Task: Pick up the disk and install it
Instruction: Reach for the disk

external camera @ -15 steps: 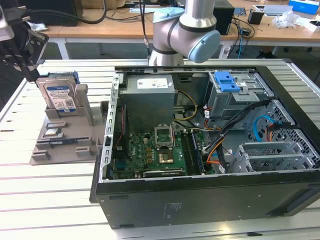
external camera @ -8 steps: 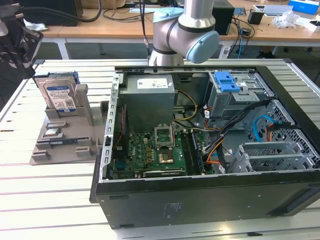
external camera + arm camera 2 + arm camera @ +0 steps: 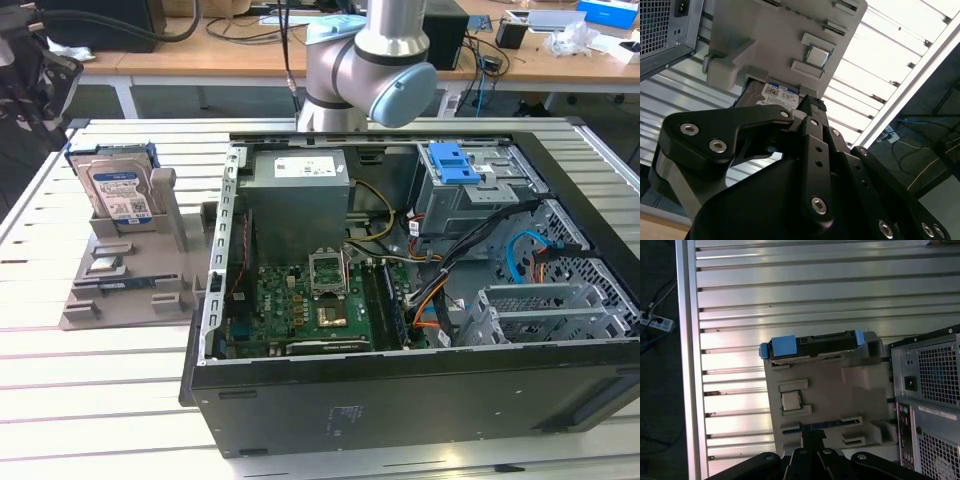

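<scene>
standing apart from fingers (image 3: 813,437), disk (image 3: 812,342)

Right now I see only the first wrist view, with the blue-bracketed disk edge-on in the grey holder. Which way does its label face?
Observer: In the exterior view the flat silver-metal disk stands upright, its white-and-blue label facing over the low flat part of the grey plastic holder.
Operator: Is the computer case open?
Observer: Yes. The black computer case lies open on its side, green motherboard exposed.
Operator: Where's the drive cage?
Observer: A grey metal cage with a blue plastic latch sits to the exterior view's right of the grey power-supply box.
</scene>
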